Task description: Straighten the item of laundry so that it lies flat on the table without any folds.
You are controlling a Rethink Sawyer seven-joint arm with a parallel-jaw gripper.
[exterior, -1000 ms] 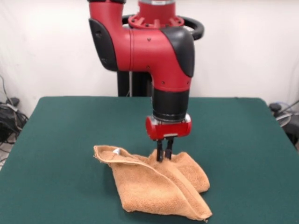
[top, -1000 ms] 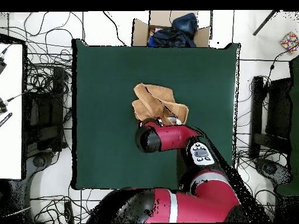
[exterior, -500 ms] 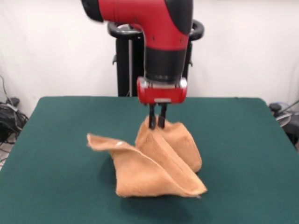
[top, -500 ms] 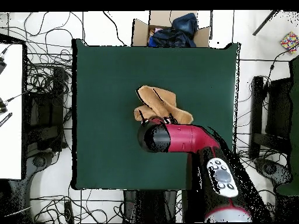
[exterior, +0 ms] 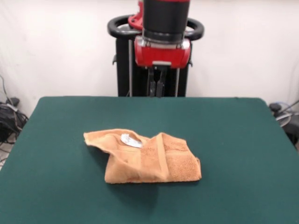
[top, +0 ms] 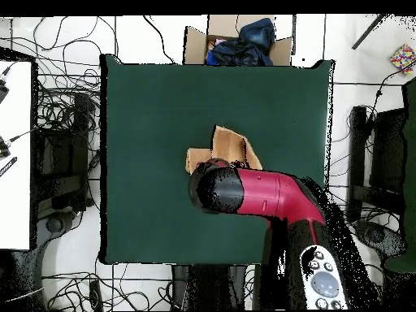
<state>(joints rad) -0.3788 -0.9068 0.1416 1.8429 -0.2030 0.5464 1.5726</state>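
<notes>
Orange-tan terry cloth is what the towel (exterior: 145,157) is made of, so it is judged to be soft, light and floppy; it bends wherever it is lifted and can slip. It is seen in a folded heap on the green table (exterior: 243,140), below the gripper (exterior: 160,84) and nearer the camera, with nothing touching it. A loose corner near the white label (exterior: 131,140) is judged a good place to be pinched. The fingers are held close together with nothing between them. Half a second ago the towel was being held up in a peak; now it is dropped and the gripper is raised high.
</notes>
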